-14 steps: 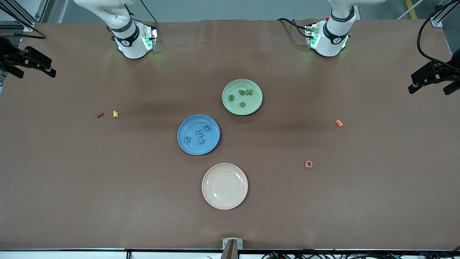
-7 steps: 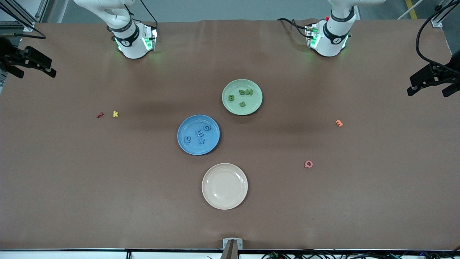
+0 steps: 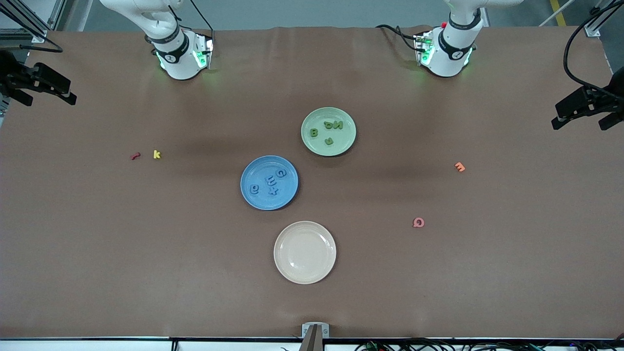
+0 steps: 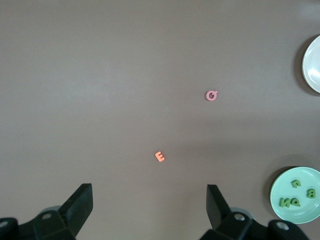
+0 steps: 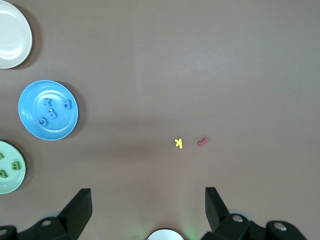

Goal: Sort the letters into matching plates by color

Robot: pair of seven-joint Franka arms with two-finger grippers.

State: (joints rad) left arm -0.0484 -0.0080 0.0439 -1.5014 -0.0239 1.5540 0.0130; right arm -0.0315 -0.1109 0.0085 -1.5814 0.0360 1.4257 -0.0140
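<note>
Already, the four blue letters [image 3: 269,184] lie flat inside the blue plate [image 3: 251,168], and the four green letters [image 3: 327,130] lie flat inside the pale green plate [image 3: 317,114]. Taking the blue plate as the landmark at the middle of the brown table [image 3: 97,243]: the green plate sits just beside it, farther from the front camera and a little toward the left arm's end. A cream plate [image 3: 292,273], with nothing in it, sits near the blue plate, nearer the front camera. None of the three plates touches another.

Four stray letters lie on the bare table. A yellow k [image 3: 156,154] and a small red letter [image 3: 135,156] lie close together but apart, well away from the blue plate toward the right arm's end. An orange E [image 3: 459,167] and a pink Q [image 3: 418,223] lie well away from the blue plate toward the left arm's end, the Q nearer the front camera than the E.

Both arms wait, drawn back high over the ends of the table. The left gripper [image 4: 150,207] hangs over the left arm's end, its fingers spread wide and holding nothing; its wrist view looks down on the orange E, the pink Q and part of the green plate. The right gripper [image 5: 147,207] hangs over the right arm's end, likewise spread wide and holding nothing, above the yellow k and the red letter.
</note>
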